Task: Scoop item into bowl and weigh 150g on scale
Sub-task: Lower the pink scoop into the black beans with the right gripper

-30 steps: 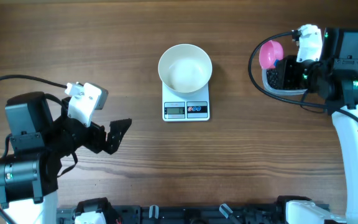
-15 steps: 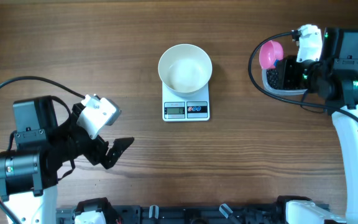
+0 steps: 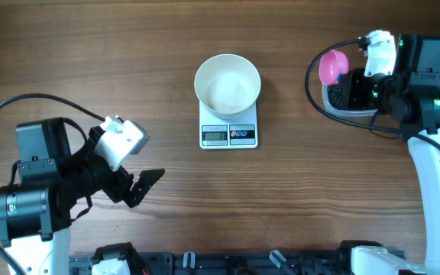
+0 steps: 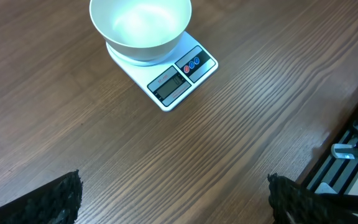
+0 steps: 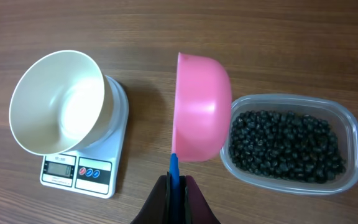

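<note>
The white bowl (image 3: 228, 84) stands on the small white scale (image 3: 229, 134) at the table's middle back, and its inside shows bare white (image 5: 58, 102). The item, a heap of tiny black beans (image 5: 284, 146), fills a clear plastic tub (image 3: 342, 98) at the back right. My right gripper (image 5: 174, 183) is shut on the blue handle of a pink scoop (image 5: 201, 106). The scoop hangs tilted on its side just left of the tub, between tub and bowl. My left gripper (image 4: 176, 199) is open and holds nothing. It hovers over bare wood at the front left, well short of the scale (image 4: 173, 78).
The right arm's body and cable (image 3: 426, 107) crowd the back right corner beside the tub. The left arm's base (image 3: 33, 202) sits at the front left. A dark rail (image 3: 228, 263) runs along the table's front edge.
The left arm swung its wrist toward the table's front edge and a little to the right, then stopped. The right arm, scoop, bowl and scale have not moved.
</note>
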Controlling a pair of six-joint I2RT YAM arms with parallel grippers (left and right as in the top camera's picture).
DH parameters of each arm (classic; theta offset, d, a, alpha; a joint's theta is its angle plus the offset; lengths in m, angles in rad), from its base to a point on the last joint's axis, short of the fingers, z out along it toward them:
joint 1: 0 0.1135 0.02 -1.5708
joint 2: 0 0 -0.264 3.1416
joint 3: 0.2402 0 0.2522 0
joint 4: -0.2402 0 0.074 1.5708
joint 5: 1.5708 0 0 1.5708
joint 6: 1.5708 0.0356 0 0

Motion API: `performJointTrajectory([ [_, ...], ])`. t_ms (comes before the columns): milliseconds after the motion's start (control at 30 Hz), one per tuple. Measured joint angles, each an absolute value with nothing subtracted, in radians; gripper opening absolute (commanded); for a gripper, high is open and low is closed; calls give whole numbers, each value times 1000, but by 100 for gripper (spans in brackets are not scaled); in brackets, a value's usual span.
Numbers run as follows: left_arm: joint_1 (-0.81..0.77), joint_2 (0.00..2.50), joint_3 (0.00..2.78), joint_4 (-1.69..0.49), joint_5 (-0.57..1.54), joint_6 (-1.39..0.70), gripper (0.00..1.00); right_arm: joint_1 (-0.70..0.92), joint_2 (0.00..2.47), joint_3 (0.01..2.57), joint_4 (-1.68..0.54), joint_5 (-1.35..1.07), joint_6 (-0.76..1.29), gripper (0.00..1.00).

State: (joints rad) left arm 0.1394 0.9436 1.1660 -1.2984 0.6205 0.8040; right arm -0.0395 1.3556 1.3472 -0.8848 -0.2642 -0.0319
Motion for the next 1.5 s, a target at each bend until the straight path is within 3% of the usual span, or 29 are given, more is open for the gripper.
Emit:
performJointTrajectory([
  [133,139,944,1166,-1298,620,804,100,-39,1356,1359,-930,-209,-29,4],
  [433,139,944,1166,-1298,620,804,100,-39,1364,1619,-1259,-53,-12,4],
  [667,139,944,1166,-1298,620,804,100,-39,1382,1639,-1262,-39,-31,4],
  [1133,139,944,1166,-1298,620,805,100,-39,1417,1639,-892,-57,-40,4],
  [1500,139,944,1166,-1298,620,807,100,-39,1420,1639,-770,-82,-58,4],
])
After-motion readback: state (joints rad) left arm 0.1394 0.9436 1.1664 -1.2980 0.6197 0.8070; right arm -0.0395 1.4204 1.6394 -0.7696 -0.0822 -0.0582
